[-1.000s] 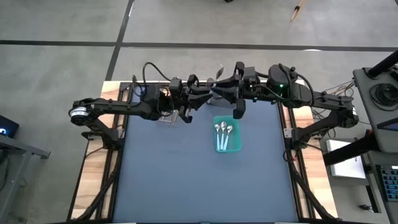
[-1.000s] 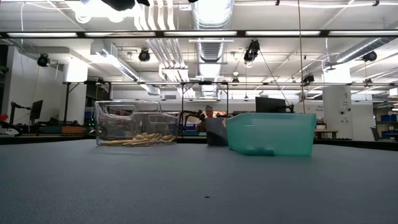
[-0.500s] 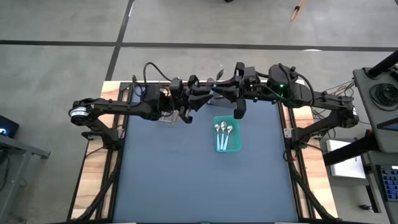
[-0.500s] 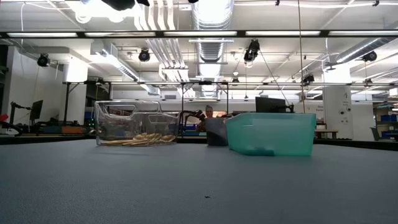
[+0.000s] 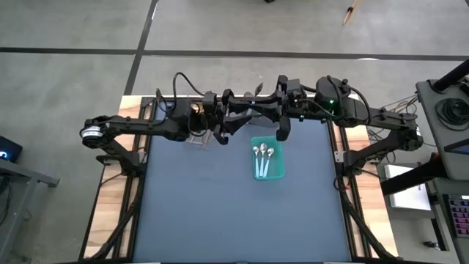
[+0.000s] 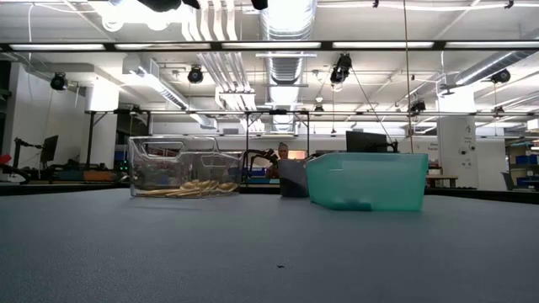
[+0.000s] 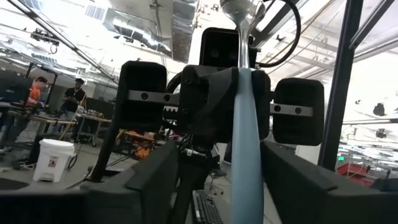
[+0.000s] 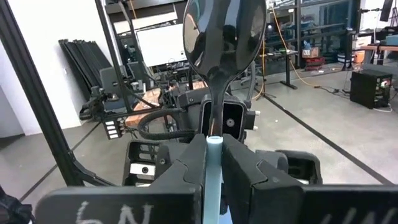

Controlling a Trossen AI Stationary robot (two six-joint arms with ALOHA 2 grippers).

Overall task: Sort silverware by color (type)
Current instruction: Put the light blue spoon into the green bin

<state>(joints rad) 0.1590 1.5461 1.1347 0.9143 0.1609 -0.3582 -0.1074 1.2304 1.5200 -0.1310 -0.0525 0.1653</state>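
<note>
A spoon (image 8: 217,37) with a silver bowl and a light-blue handle (image 7: 245,143) stands upright, bowl up, high over the table's far middle, where both arms meet. My right gripper (image 8: 212,168) (image 5: 255,111) is shut on it. My left gripper (image 7: 224,186) (image 5: 233,119) faces it, open. Its fingers stand on either side of the handle's lower part. Three more blue-handled spoons (image 5: 262,158) lie in the teal bin (image 5: 281,170). Gold spoons (image 6: 198,188) lie in the clear bin (image 6: 143,168). My right gripper pinches the spoon's light-blue handle at its upper end (image 8: 212,144), just below the metal neck, between its two fingers (image 8: 186,171). The fingers come about level from the table's right and lie across the handle. The spoon stands upright, lifted clear of everything.
A grey bin (image 6: 292,178) stands between the clear bin and the teal bin (image 6: 366,181), along the far edge of the dark mat (image 5: 220,213). People and desks show in the room beyond the table.
In the high view my left gripper's fingers stand wider apart than a second ago. Both arms have kept their places over the far middle of the table.
</note>
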